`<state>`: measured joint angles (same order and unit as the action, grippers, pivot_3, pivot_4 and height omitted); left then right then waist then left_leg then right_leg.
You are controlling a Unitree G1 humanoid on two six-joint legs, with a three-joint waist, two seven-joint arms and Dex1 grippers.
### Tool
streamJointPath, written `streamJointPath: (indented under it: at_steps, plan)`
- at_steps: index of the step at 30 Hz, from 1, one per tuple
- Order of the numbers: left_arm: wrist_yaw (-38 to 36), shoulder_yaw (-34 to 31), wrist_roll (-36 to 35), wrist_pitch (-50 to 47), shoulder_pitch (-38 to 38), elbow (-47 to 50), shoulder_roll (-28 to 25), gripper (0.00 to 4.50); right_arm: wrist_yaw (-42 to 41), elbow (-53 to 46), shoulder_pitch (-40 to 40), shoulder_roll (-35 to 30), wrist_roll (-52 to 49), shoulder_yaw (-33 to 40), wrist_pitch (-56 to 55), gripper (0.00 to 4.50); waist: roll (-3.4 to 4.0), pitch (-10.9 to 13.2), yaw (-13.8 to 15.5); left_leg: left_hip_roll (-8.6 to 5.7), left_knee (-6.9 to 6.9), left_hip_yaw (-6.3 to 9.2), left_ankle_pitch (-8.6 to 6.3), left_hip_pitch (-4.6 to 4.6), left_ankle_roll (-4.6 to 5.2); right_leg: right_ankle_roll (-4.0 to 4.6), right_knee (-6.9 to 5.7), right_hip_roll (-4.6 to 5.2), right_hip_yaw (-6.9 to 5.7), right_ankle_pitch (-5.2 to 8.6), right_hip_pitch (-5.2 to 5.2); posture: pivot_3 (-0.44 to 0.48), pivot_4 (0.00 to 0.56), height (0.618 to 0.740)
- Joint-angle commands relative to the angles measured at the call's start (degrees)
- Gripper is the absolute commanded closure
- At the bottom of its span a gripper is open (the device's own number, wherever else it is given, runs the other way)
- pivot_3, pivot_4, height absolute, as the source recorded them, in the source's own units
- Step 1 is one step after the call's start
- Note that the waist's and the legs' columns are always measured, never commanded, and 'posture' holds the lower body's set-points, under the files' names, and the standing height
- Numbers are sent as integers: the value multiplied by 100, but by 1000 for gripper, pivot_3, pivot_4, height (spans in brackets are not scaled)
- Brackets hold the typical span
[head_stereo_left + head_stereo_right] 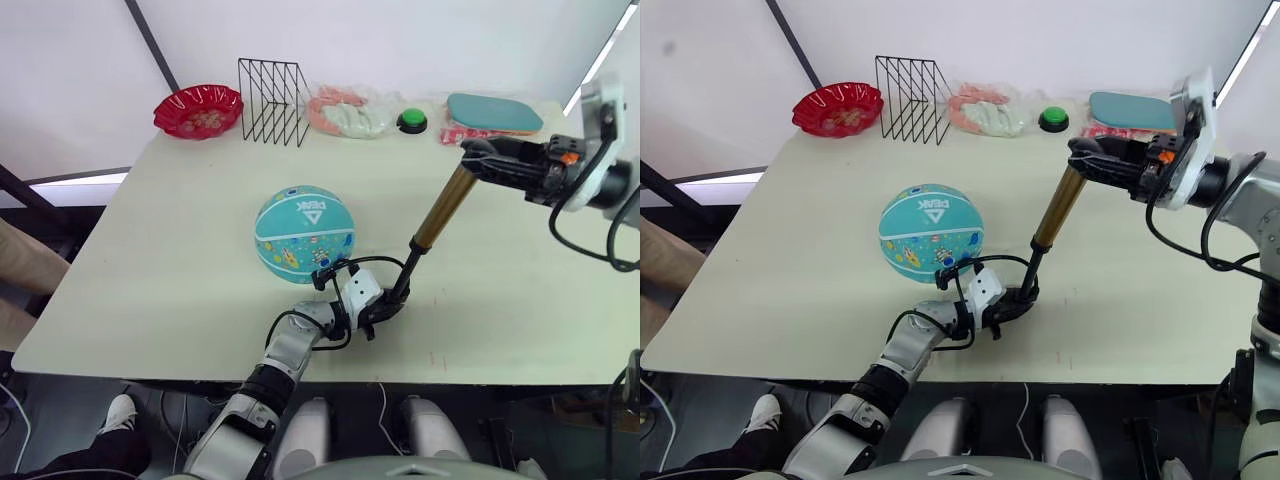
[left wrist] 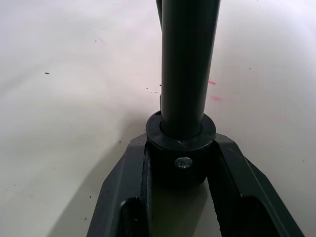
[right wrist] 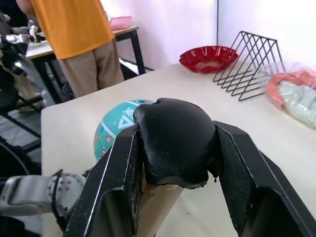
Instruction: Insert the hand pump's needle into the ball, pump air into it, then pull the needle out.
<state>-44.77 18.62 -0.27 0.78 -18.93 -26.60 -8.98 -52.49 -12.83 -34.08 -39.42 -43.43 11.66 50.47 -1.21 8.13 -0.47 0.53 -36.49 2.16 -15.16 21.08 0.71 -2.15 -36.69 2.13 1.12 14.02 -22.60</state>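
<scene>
The teal ball (image 1: 305, 233) rests mid-table. The hand pump (image 1: 445, 208) leans over the table to its right, gold barrel uppermost and a thin dark shaft below. My left gripper (image 1: 385, 308) is shut on the pump's black lower end (image 2: 180, 148) at the table surface. Up high, my right gripper (image 1: 480, 155) is shut on the black upper end (image 3: 173, 143). A thin black hose (image 1: 365, 262) loops from the lower end to a black fitting (image 1: 322, 276) at the ball's near underside. The needle pin itself is hidden.
Along the far edge stand a red bowl (image 1: 198, 108), a black wire rack (image 1: 272, 100), a plastic bag of items (image 1: 345, 112), a green button (image 1: 411, 121) and a teal case (image 1: 493, 113). A person in an orange shirt (image 3: 74, 29) stands beyond the table.
</scene>
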Motion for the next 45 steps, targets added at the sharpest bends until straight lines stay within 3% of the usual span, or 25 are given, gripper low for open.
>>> streamJointPath:
  at_steps: [1, 7, 12, 16, 25, 32, 35, 40, 45]
  plan:
    - [118, 31, 179, -460, 216, -462, -148, 3458, 20, -31, 643, 417, 376, -1057, -186, 2915, -14, -15, -54, 5, 2, -12, -7, -30, 9, -8, 0, -2, 13, 6, 21, 0, 150, 740]
    - [175, 21, 188, -432, 211, -499, -152, 3458, 96, 519, 1713, 1188, 1464, -2213, -1329, 2915, -42, -103, -88, 23, 12, -24, -21, -90, 28, 0, 6, -9, 28, 26, 57, 0, 150, 740]
    - [213, 3, 194, -376, 187, -571, -141, 3458, 107, 869, 2002, 1538, 1771, -2337, -1680, 2915, -19, -132, -139, 35, 23, -47, -49, -135, 52, 0, 8, -7, 53, 47, 108, 0, 150, 740]
    - [246, -17, 193, -349, 195, -599, -128, 3458, 268, 700, 1807, 1726, 1403, -1719, -1518, 2915, -3, -145, -152, 36, 23, -52, -49, -135, 52, 0, 7, -8, 61, 47, 108, 0, 150, 740]
    - [232, -4, 196, -253, 142, -784, -68, 3458, 547, -93, 697, 1203, 328, -381, -723, 2915, 13, -33, -70, 4, 7, -54, -49, -109, 53, -36, 10, 23, 70, 24, 69, 0, 150, 740]
    - [205, 16, 179, -171, 81, -927, -55, 3458, 1044, -538, -150, 660, -999, 619, 341, 2915, 28, 7, -22, -12, -36, -55, -48, 63, 54, -44, 10, 45, 75, -15, -77, 0, 150, 740]
    - [200, 33, 177, -173, 81, -917, -45, 3458, 1318, -433, -690, 401, -1495, 1019, 639, 2915, 38, 40, -25, -14, -42, -54, -49, 75, 55, -44, 6, 48, 71, -16, -87, 0, 150, 740]
    - [205, 33, 163, -209, 107, -842, -35, 3458, 1655, -337, -1123, 277, -1908, 1140, 853, 2915, 28, 65, -23, -14, -49, -50, -49, 79, 57, -43, 0, 44, 67, -15, -89, 0, 150, 740]
    - [238, 26, 145, -244, 102, -793, -43, 3458, 1387, -607, -549, 227, -1411, 480, 674, 2915, 32, 64, -18, -16, -54, -55, -56, 90, 68, -45, -2, 45, 68, -16, -98, 0, 150, 740]
